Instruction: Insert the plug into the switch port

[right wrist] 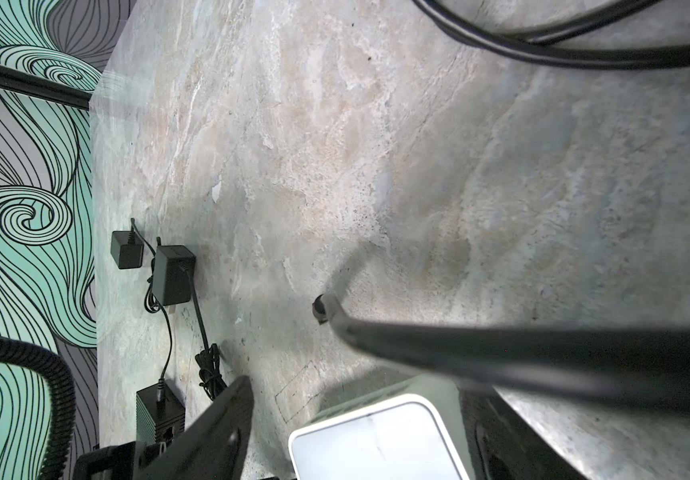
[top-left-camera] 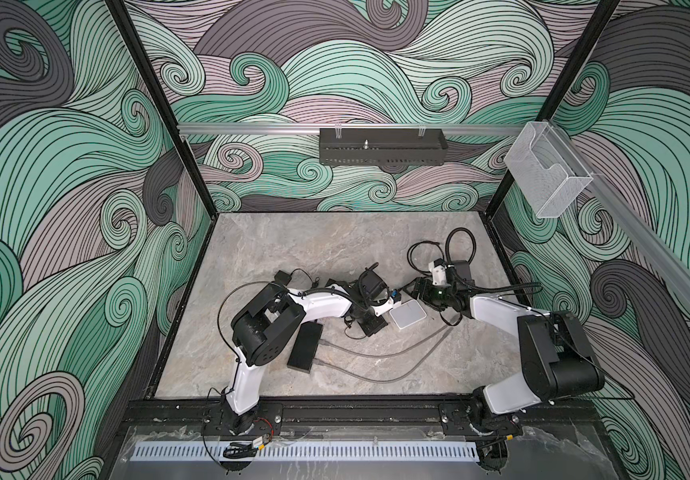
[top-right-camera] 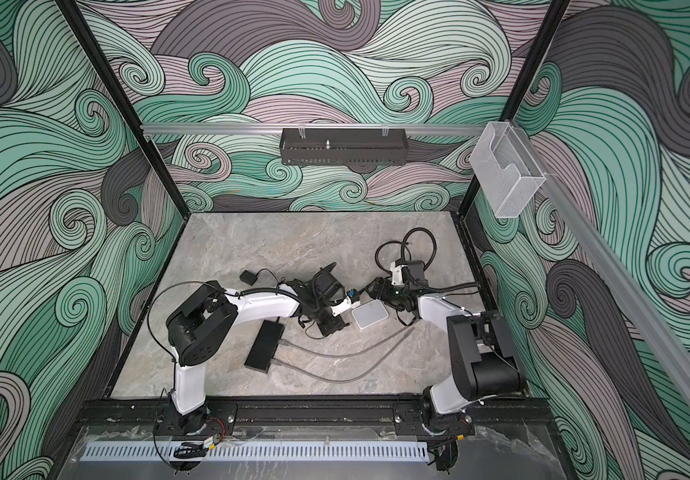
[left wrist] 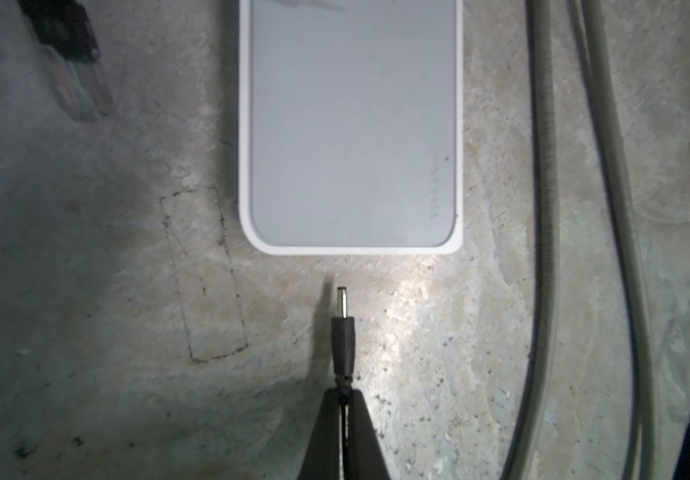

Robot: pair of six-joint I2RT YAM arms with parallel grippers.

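The switch (left wrist: 351, 124) is a flat white box with a grey top, lying on the stone table and seen in both top views (top-left-camera: 407, 316) (top-right-camera: 370, 316). Its port does not show in any view. My left gripper (left wrist: 343, 392) is shut on the cable just behind the small black plug (left wrist: 342, 332). The plug's metal tip points at the switch's near edge, a short gap away. My right gripper (right wrist: 360, 432) stands open astride the switch (right wrist: 376, 440). There is a gap at its left finger (right wrist: 218, 424), and the other finger lies close against the switch's side.
Two grey cables (left wrist: 543, 166) run beside the switch from a black hub (top-left-camera: 305, 347). Black power adapters (right wrist: 173, 274) and a network connector (left wrist: 73, 83) lie on the table. A thick black cable (right wrist: 501, 353) crosses close in front of the right wrist camera.
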